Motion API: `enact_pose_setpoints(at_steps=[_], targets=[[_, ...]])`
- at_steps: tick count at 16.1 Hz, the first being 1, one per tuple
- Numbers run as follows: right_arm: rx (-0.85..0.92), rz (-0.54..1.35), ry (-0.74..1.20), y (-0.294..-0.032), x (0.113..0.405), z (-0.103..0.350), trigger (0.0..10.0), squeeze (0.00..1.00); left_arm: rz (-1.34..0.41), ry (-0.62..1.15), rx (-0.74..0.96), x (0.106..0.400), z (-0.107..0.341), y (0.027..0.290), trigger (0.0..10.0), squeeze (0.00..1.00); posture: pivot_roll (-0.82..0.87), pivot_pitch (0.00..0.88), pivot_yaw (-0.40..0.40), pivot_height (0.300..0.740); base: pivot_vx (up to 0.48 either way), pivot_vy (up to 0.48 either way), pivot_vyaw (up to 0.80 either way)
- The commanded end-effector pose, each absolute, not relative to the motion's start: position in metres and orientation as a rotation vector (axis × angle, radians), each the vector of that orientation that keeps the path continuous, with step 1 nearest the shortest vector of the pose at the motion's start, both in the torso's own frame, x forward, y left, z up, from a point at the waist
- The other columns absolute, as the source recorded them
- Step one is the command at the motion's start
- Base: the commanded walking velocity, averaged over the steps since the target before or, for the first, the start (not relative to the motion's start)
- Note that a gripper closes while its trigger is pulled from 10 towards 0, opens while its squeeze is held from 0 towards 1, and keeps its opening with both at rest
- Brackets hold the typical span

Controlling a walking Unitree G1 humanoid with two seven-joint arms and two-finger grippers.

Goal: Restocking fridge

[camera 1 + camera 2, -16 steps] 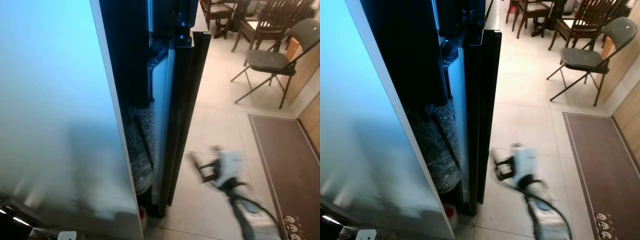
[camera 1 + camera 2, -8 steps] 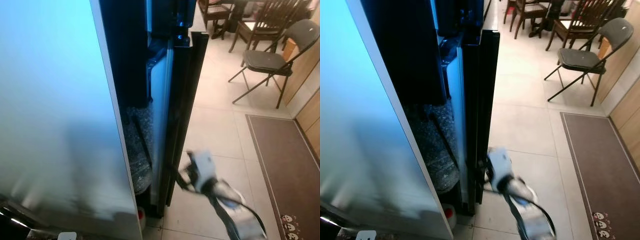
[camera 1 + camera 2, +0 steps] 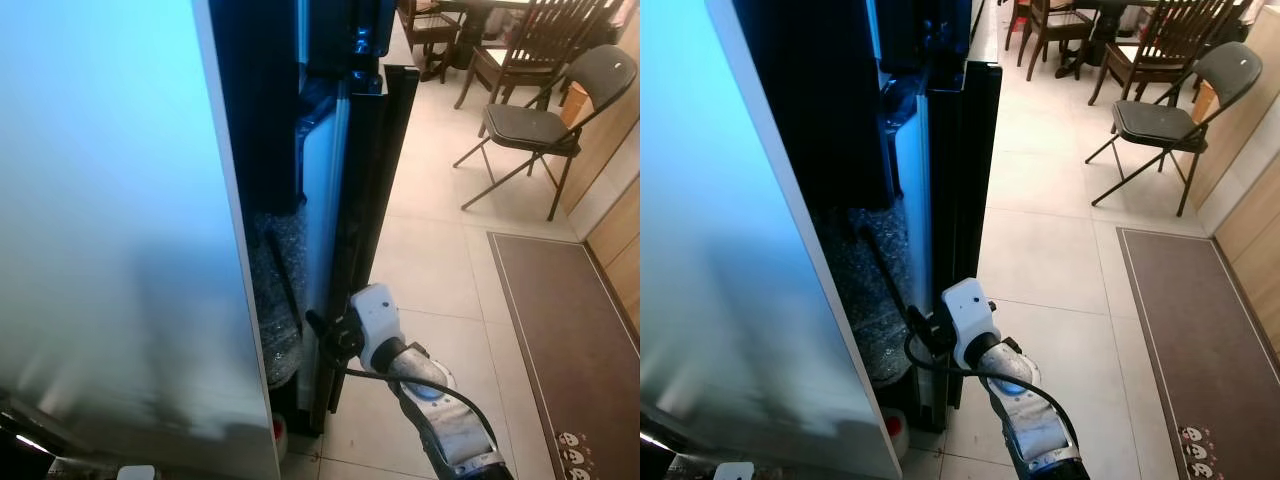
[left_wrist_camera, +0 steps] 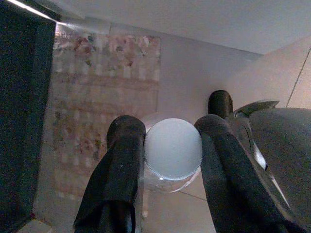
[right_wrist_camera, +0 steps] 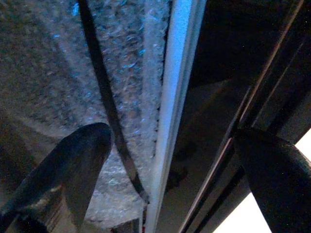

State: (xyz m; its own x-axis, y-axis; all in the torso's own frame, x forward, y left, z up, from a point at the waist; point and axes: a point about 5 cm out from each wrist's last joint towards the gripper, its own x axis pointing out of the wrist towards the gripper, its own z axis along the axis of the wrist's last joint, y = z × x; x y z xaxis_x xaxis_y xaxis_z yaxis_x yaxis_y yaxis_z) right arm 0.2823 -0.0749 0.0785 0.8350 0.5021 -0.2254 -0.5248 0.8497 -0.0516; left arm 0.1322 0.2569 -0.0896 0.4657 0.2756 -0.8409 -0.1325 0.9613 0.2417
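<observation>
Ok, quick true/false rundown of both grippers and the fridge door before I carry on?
1. The right gripper is at the black fridge door edge, fingers open. True.
2. The left gripper is empty. False: it is shut on a white-capped bottle.
3. The door is fully closed. False: it stands ajar, showing bubble wrap inside.
4. A folding chair stands on the tile floor beyond. True.

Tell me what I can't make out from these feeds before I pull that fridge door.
- Fridge shelves: hidden behind the door, seen edge-on, and the white side panel in the eye views.
- Left gripper's load: its white cap faces the wrist camera; the body is hidden behind it.
- Right gripper: contact with the door edge unclear.
</observation>
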Motion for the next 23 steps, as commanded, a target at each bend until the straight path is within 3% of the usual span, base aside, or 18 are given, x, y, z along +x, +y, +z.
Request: enact_pose_setpoints(at_steps=[1,8,23], targets=[[-0.116,0.513,0.197,-0.077,0.286,0.080,10.0,0.00,0.264,1.073,0.143,0.127,-0.092,0.256,10.0,0.00,0.04,0.000,-0.044,0.740,0.000,0.000,0.00],[-0.122,0.326,0.125,-0.091,0.296,0.088,10.0,0.00,0.257,1.069,0.148,0.129,-0.092,0.255,10.0,0.00,0.04,0.000,-0.043,0.740,0.000,0.000,0.00],[-0.089,0.416,0.096,-0.074,0.304,0.089,10.0,0.00,0.259,1.070,0.135,0.128,-0.093,0.250,10.0,0.00,0.04,0.000,-0.053,0.740,0.000,0.000,0.00]])
